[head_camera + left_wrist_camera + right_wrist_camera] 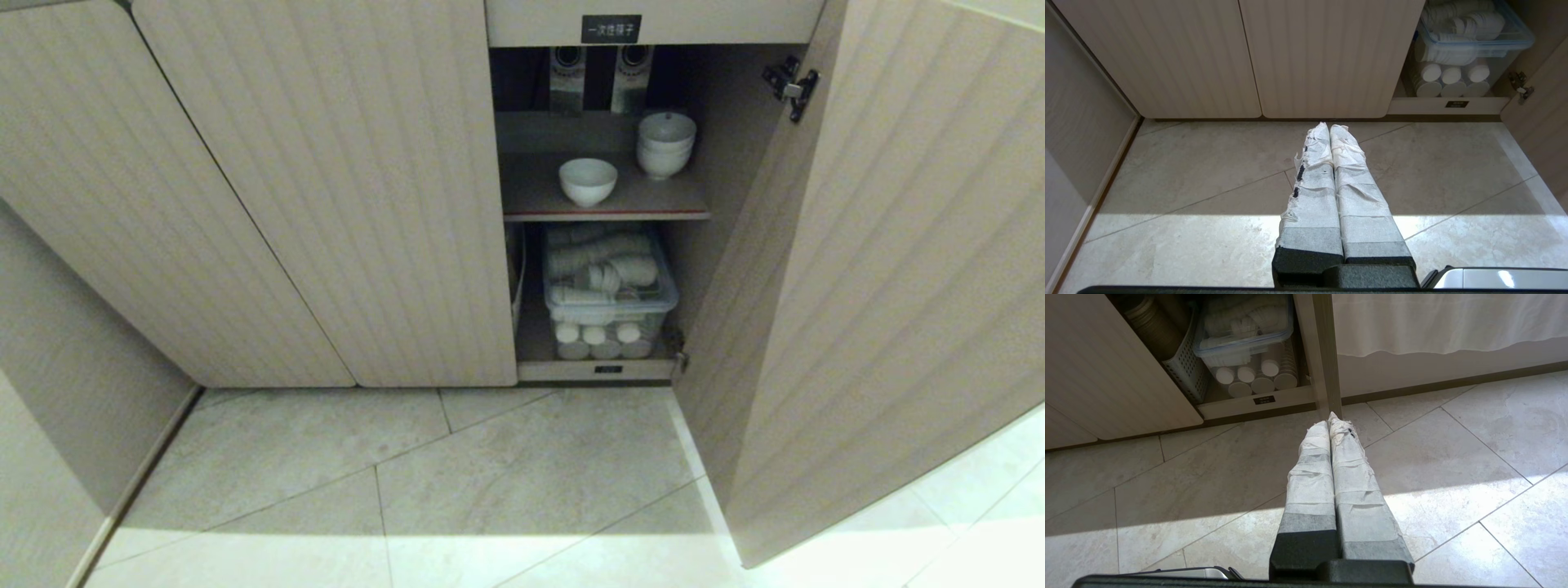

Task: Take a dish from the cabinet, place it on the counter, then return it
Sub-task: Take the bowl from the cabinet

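Two tools are hanging low over the tiled floor (1188,183), and both are pressed fully together with nothing between their taped fingers. In its wrist view the left tool (1329,127) is pointing toward the closed ribbed doors, well apart from the open compartment. The right tool (1329,418) is pointing at the floor just in front of the edge of the open door (1325,351). Neither tool is showing in the head view.

From there the cabinet (326,204) is standing with its right door (882,245) swung wide. On the upper shelf (604,214), the one with the red front edge, the bowl (588,180) is sitting upright and alone near the front. A stack of similar bowls (666,143) is standing behind it to the right, near but apart.

The step in hand, as I judge it, is reaching for the bowl, and it is not yet begun. To do it well, the working tool should be opening before it enters, coming in level above the shelf edge, taking the near rim of the bowl, and keeping away from the stack and the door hinge (790,84).

Below the shelf, a clear plastic box (608,282) is holding white cup-like pieces lying on their sides. Low inside it, white round pieces (594,336) are lying in two rows. A perforated basket (1186,369) beside the box is holding what looks like brown stacked cups.
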Motion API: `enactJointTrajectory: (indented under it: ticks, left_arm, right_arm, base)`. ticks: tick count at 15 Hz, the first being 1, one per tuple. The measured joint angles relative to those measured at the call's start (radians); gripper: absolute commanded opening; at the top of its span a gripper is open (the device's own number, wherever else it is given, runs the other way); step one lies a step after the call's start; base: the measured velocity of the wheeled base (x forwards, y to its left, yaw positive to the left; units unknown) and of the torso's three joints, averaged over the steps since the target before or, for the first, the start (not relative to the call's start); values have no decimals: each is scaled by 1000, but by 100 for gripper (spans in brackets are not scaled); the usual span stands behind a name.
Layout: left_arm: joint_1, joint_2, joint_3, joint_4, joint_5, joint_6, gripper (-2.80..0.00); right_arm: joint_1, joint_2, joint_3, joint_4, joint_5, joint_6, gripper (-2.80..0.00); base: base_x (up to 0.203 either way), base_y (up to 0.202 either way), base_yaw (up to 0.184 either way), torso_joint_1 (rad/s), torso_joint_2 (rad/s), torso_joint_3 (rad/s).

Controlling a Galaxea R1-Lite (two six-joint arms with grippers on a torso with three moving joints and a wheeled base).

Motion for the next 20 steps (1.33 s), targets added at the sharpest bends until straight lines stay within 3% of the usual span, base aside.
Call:
enactJointTrajectory:
  ticks: [17,20]
  left_arm:
    - [0,0,0,0,0,0,-280]
    - [0,0,0,0,0,0,-280]
  right_arm:
    - [0,0,0,0,0,-4,-280]
    - [0,0,0,5,6,-63,-280]
  base:
    - [0,0,0,0,0,0]
    - [0,0,0,0,0,0]
